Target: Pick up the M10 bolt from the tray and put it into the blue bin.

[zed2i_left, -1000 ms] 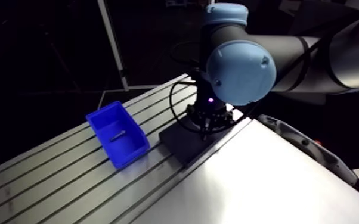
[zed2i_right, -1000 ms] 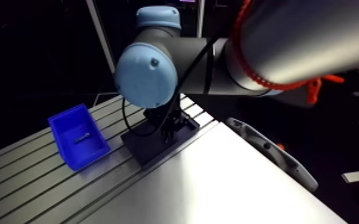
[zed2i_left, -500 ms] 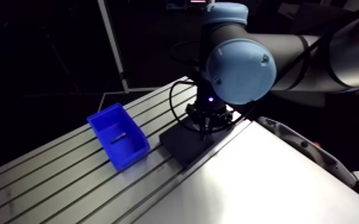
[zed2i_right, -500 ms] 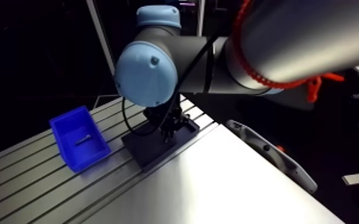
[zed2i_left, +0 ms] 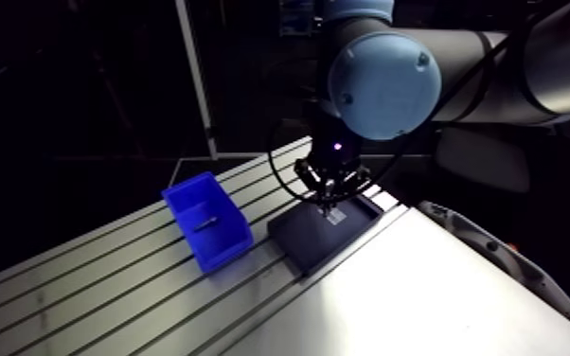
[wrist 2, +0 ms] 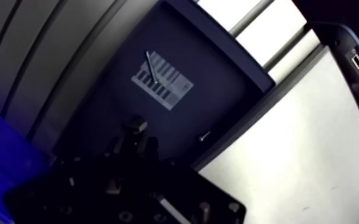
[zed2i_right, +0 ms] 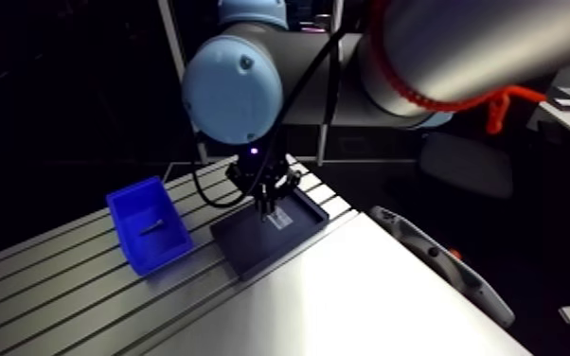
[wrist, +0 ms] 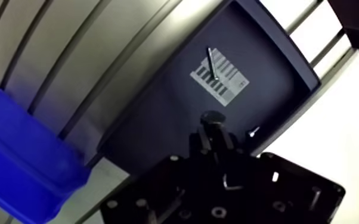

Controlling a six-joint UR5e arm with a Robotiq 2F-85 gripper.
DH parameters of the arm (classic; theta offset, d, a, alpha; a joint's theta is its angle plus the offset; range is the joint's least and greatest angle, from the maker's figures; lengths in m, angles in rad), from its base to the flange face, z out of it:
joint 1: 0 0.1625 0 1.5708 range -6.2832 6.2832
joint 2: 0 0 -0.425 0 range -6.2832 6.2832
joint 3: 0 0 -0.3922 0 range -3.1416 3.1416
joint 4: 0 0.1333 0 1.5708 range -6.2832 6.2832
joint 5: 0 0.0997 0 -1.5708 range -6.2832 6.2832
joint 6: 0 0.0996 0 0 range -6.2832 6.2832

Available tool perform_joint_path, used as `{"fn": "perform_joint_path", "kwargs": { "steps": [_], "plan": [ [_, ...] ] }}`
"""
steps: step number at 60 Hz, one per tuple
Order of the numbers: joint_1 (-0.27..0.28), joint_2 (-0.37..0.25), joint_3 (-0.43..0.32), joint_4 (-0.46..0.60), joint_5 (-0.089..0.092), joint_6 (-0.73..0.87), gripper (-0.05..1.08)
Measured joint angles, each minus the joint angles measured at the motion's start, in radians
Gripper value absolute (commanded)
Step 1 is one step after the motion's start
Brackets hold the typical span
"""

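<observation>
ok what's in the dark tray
A white barcode label with a thin metal pin across it, and a small screw near one wall. The jaws, shut on a dark hex-headed bolt, hide the floor under them.

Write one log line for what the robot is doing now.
gripper: shut on bolt | position: above tray | blue bin: one screw inside | bolt in bin: not yet

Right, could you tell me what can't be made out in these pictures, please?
Blue bin: wrist view, cut off by the frame edge.
Small metal part in the bin: arm view, too small to identify.
Dark piece at the tool: wrist view, too dark to name or confirm a grip.
Tray label: wrist view, print blurred.
</observation>
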Motion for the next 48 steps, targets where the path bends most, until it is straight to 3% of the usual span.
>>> {"fn": "perform_joint_path", "kwargs": {
  "steps": [24, 48],
  "plan": [
    [0.036, -0.084, -0.088, 0.122, 0.001, -0.2, 1.05],
    [0.106, -0.117, -0.231, 0.289, 0.008, -0.447, 1.04]
  ]
}}
